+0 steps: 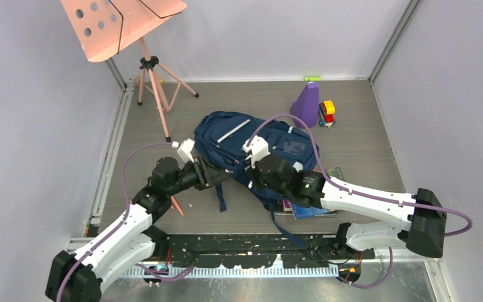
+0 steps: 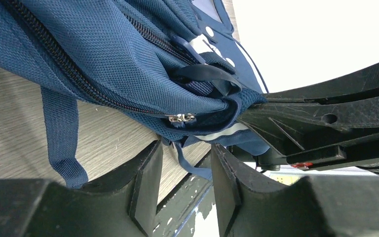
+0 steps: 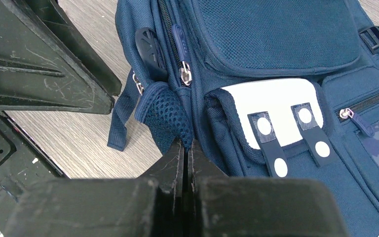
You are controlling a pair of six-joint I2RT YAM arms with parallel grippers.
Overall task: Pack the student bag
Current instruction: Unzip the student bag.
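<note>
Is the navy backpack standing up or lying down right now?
Lying down: the navy blue fabric backpack lies flat on the table, front facing up.

Book stack [image 1: 314,212] at near right is mostly buried under the student bag [image 1: 233,135] and right arm [image 1: 365,200], and the pink stand [image 1: 110,25] gets cropped up top.

Grey plank floor [image 1: 365,138] w/ 3 pale walls [image 1: 258,38].

Counted: one navy blue fabric backpack [image 1: 226,135]; one pink perforated-metal music stand [image 1: 116,22] on a tripod; one purple cone-shaped block [image 1: 306,104]; one small red-and-yellow toy [image 1: 327,112]; one small green object [image 1: 312,78]; one orange pencil-like stick [image 1: 177,204]; flat books [image 1: 314,212] beside the backpack, number not determinable.
</note>
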